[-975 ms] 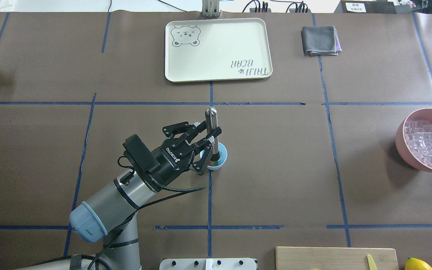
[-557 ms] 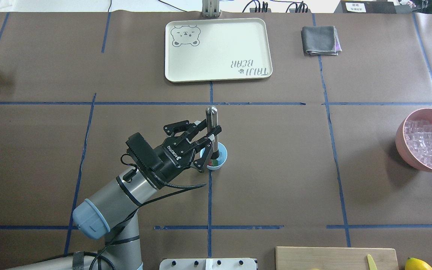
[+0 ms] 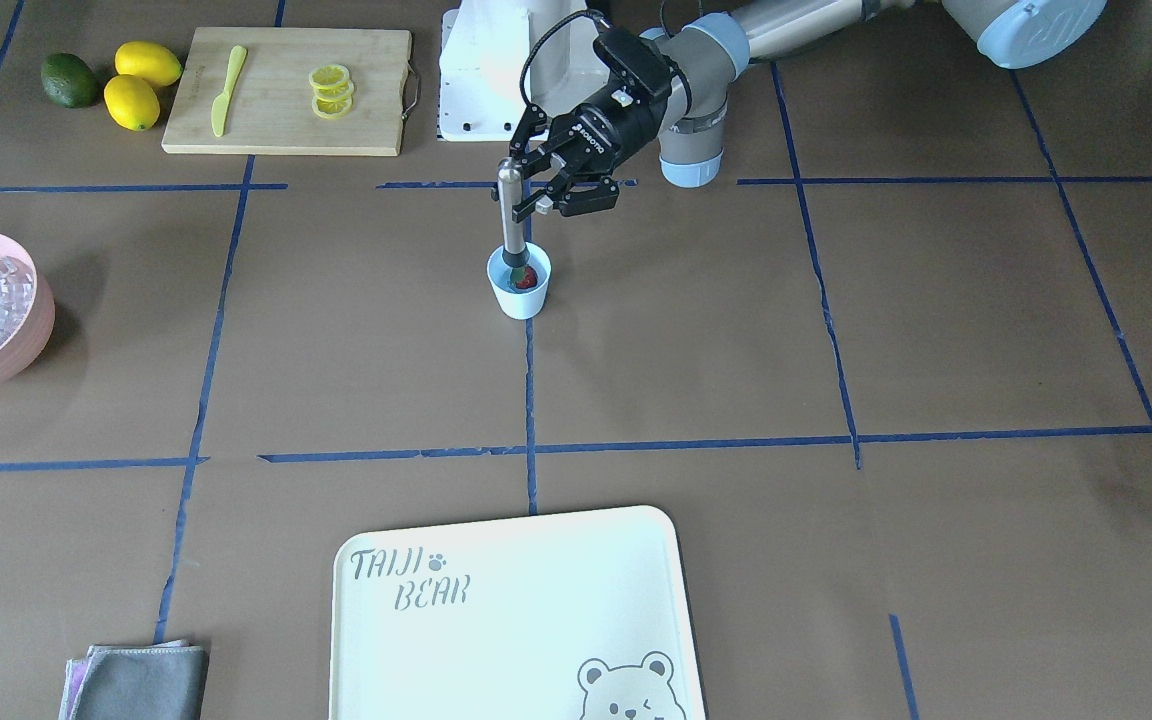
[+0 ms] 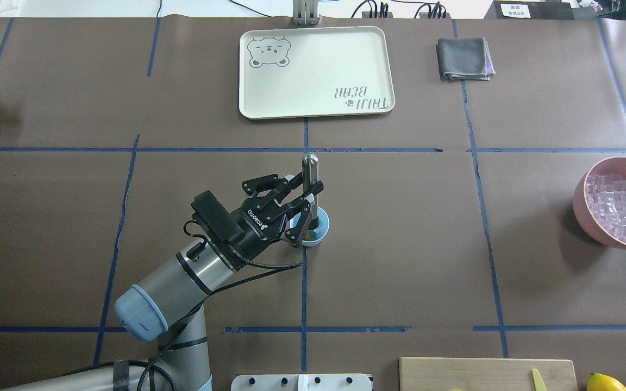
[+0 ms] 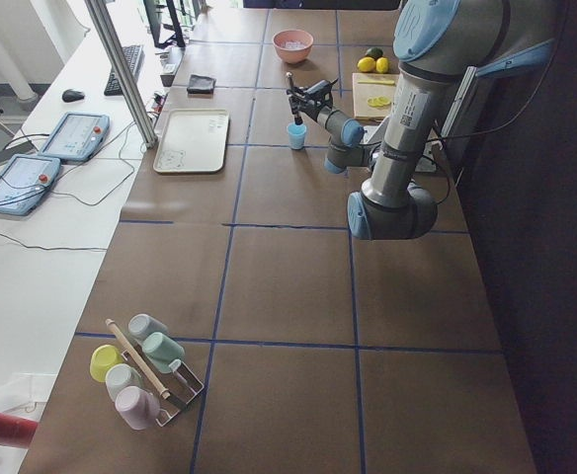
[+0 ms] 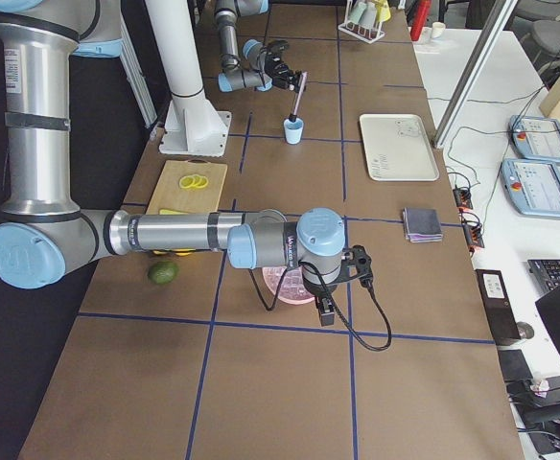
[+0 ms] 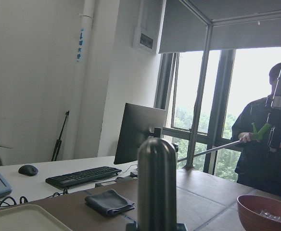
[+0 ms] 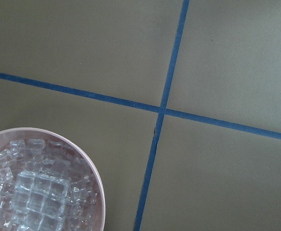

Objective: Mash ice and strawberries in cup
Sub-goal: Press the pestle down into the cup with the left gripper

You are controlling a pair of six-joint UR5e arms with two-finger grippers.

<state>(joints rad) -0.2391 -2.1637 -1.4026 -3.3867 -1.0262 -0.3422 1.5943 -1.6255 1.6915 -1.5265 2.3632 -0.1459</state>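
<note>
The light-blue cup (image 4: 318, 230) stands near the table's middle, also in the front view (image 3: 519, 292). A red strawberry (image 3: 527, 279) lies inside it. My left gripper (image 4: 308, 196) is shut on an upright steel muddler (image 4: 308, 174), whose lower end is in the cup; the front view shows the gripper (image 3: 528, 196) and muddler (image 3: 510, 215) too. The ice (image 4: 617, 209) fills a pink bowl (image 4: 580, 206) at the right edge. I cannot tell if ice is in the cup. My right gripper (image 6: 324, 309) hovers by that bowl (image 8: 95, 169); it is open.
A cream bear tray (image 4: 315, 70) and a folded grey cloth (image 4: 464, 58) lie at the far side. A cutting board (image 3: 286, 90) with lemon slices and a yellow knife, two lemons (image 3: 141, 85) and an avocado (image 3: 70, 80) sit near my base. A cup rack (image 5: 140, 370) stands far left.
My left arm has shifted a little to the right and forward. The muddler's top has moved slightly right, its lower end still in the cup.
</note>
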